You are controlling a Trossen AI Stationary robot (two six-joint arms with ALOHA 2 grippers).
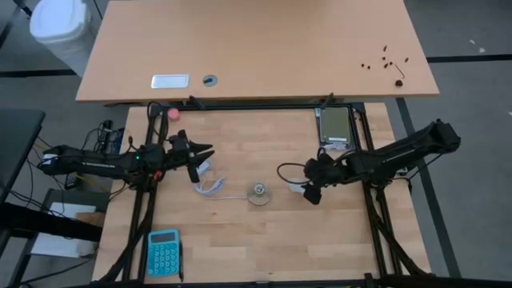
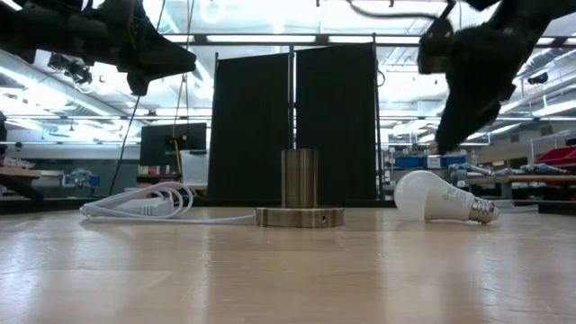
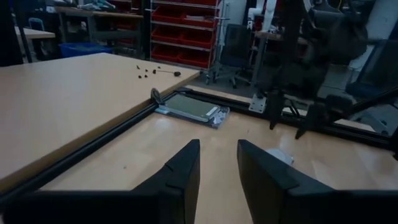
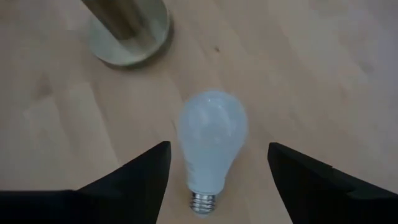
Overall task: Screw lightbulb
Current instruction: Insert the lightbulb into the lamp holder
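The lightbulb (image 4: 211,144) lies on its side on the wooden table (image 1: 264,240), its long axis flat along the surface. In the low view its round globe points toward the metal socket (image 2: 299,191) and its silver screw base points away from it. It rests near the socket but does not touch it.

My right gripper (image 4: 217,167) hangs above the bulb with fingers apart, one on each side, holding nothing. My left gripper (image 3: 217,165) waits well apart on the other side of the table, above it, with fingers partly open.

A white cord (image 2: 135,205) is coiled beside the socket. A blue calculator (image 1: 163,253) lies at the near edge, and a flat grey device (image 1: 335,126) at the far edge. Nothing stands between bulb and socket. Behind the table I see dark panels (image 2: 292,121) and workshop shelves (image 3: 180,37).
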